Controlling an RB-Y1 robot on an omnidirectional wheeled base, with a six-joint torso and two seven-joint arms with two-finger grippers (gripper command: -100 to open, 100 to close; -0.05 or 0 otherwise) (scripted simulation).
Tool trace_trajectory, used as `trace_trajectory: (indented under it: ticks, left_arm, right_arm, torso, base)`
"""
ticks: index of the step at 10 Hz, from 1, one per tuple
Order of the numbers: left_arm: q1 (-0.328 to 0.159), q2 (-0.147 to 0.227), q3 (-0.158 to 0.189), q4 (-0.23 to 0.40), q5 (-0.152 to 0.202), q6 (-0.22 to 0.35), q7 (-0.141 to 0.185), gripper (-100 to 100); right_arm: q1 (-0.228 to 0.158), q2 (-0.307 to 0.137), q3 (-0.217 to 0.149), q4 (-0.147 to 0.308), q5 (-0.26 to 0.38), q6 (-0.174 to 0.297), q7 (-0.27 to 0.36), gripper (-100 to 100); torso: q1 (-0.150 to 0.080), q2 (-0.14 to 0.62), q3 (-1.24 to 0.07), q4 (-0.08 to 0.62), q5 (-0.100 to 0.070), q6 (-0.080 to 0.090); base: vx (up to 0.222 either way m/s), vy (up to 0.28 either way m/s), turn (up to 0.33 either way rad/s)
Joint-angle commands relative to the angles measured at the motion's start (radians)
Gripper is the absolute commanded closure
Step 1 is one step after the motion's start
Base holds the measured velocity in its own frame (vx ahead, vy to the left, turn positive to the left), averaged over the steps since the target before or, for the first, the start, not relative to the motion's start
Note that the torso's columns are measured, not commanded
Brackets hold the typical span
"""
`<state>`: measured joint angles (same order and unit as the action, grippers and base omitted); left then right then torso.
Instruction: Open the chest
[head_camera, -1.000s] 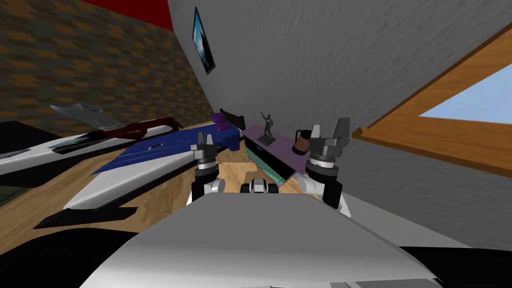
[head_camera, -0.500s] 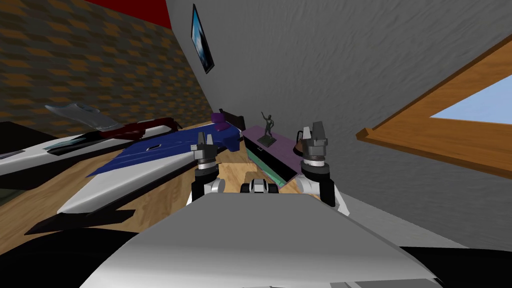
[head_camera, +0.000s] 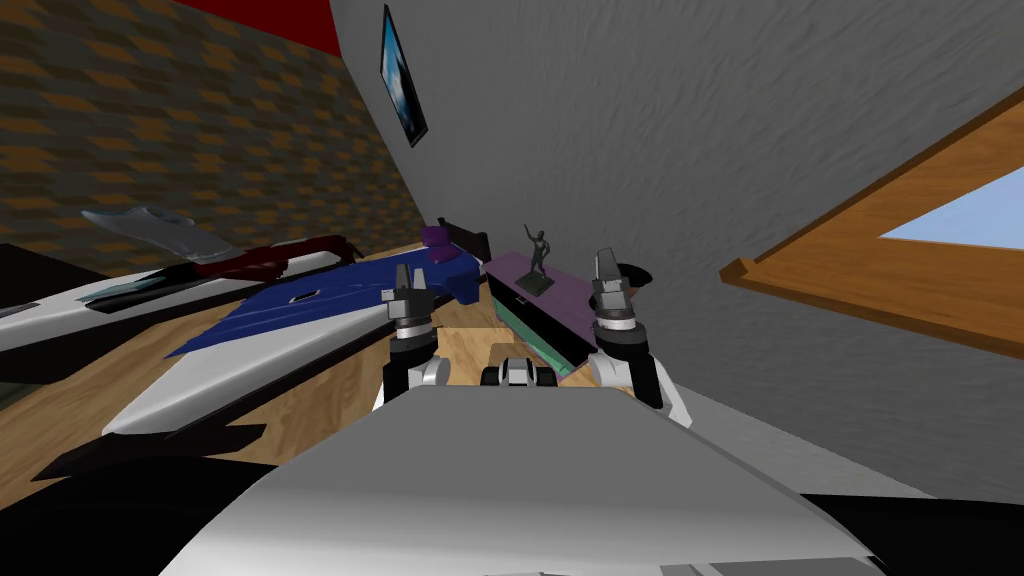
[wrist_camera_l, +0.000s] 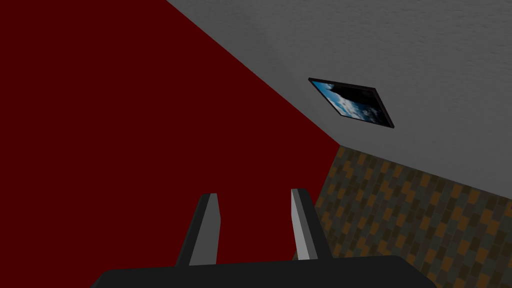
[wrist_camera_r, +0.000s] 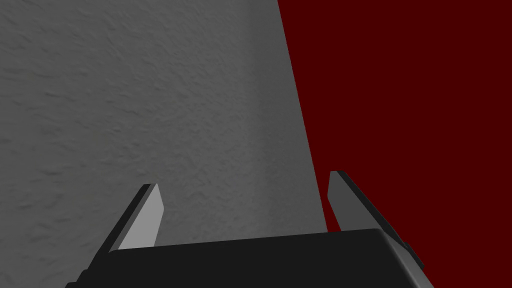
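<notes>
The chest (head_camera: 556, 297) is a long low box with a purple top, a dark front and a greenish lower edge, standing along the grey wall ahead and slightly right of me. Its front looks closed. A small dark statue (head_camera: 537, 258) stands on its top. My right gripper (head_camera: 607, 268) is raised upright over the near end of the chest, fingers open and empty, seen edge-on. A dark mug rim (head_camera: 637, 273) peeks out behind it. My left gripper (head_camera: 413, 283) is raised in front of the bed, its fingers (wrist_camera_l: 206, 230) apart by a narrower gap, holding nothing.
A bed (head_camera: 300, 325) with a blue cover lies to the left of the chest, a strip of wooden floor (head_camera: 468, 345) between them. A wood-framed window (head_camera: 900, 265) is set in the wall at the right. A second white bed (head_camera: 70, 305) lies far left.
My right hand has turned about its wrist and shifted slightly left; its fingers, spread wide before, now show edge-on and cover the mug. The left arm has not moved.
</notes>
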<state>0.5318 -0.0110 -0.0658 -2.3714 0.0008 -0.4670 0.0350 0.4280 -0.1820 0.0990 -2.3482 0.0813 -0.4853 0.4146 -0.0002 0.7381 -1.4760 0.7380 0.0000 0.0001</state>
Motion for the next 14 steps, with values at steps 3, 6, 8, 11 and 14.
trace_trajectory:
  ticks: [3, 6, 8, 11, 14]
  left_arm:
    - [0.0, 0.0, 0.0, 0.0, 0.0, 0.0, 0.0, 0]
    - [0.0, 0.0, 0.0, 0.0, 0.0, 0.0, 0.0, 0]
    - [0.0, 0.0, 0.0, 0.0, 0.0, 0.0, 0.0, 0]
    - [0.0, 0.0, 0.0, 0.0, 0.0, 0.0, 0.0, 0]
    - [0.0, 0.0, 0.0, 0.0, 0.0, 0.0, 0.0, 0]
  right_arm:
    - [-0.003, -0.019, 0.046, 0.01, 0.073, 0.037, 0.127, -100]
    - [-0.009, -0.035, 0.093, 0.021, 0.148, 0.076, 0.213, -100]
    - [-0.009, -0.035, 0.093, 0.021, 0.148, 0.076, 0.248, -100]
    - [-0.013, -0.053, 0.142, 0.036, 0.229, 0.12, 0.341, -100]
    - [-0.015, -0.063, 0.168, 0.045, 0.271, 0.143, 0.429, -100]
  torso:
    - [0.001, 0.0, 0.0, 0.0, 0.0, 0.0]
    - [0.0, 0.0, 0.0, 0.0, 0.0, 0.0]
    - [0.0, 0.0, 0.0, 0.0, 0.0, 0.0]
    - [0.001, 0.001, 0.0, 0.0, 0.0, 0.0]
    - [0.001, -0.001, 0.0, 0.0, 0.0, 0.0]
  base:
    - [0.036, 0.013, -0.007]
    - [0.044, 0.019, -0.01]
    - [0.026, 0.008, -0.003]
    - [0.016, 0.012, -0.034]
    - [0.017, 0.018, -0.037]
